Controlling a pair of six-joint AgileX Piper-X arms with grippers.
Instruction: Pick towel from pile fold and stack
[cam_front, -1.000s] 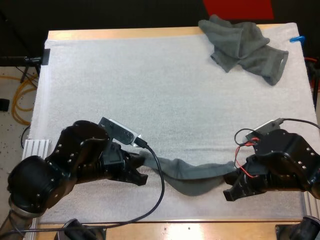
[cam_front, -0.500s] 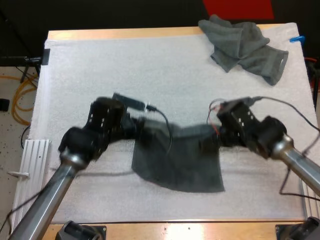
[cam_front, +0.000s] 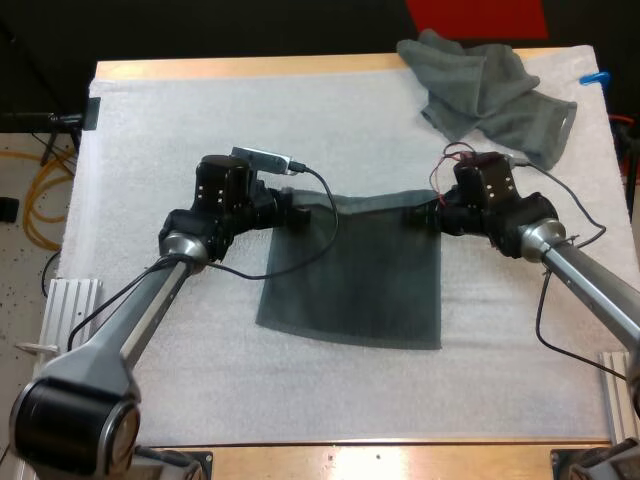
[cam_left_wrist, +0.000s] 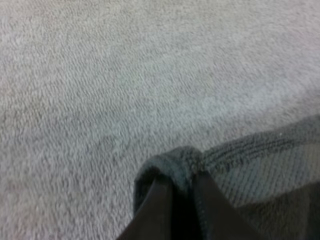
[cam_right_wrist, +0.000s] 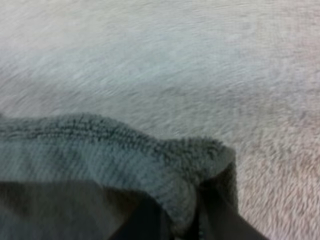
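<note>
One towel (cam_front: 350, 270) is out of the pile (cam_front: 490, 90) and is open wide in the middle of the white mat (cam_front: 180, 130) on the desk (cam_front: 240, 68). The pile sits crumpled at about 1 o'clock on the mat, well apart from the open towel. So picking looks done, and I think the folding and the stacking are not yet done. The left pincer (cam_front: 298, 212) is clenched on the towel's corner at 11 o'clock. The right pincer (cam_front: 420, 215) is clenched on the corner at 1 o'clock. In the wrist views the black fingers (cam_left_wrist: 155, 210) (cam_right_wrist: 142, 222) pinch the thick hem from both sides, low over the mat. The far edge runs almost straight between the two pincers, and the rest of the towel spreads toward 6 o'clock. The left arm (cam_front: 150, 300) reaches in from 7 o'clock, and the right arm (cam_front: 590, 290) reaches in from 4 o'clock. Both are stretched out long, and the two pincers point at each other.
</note>
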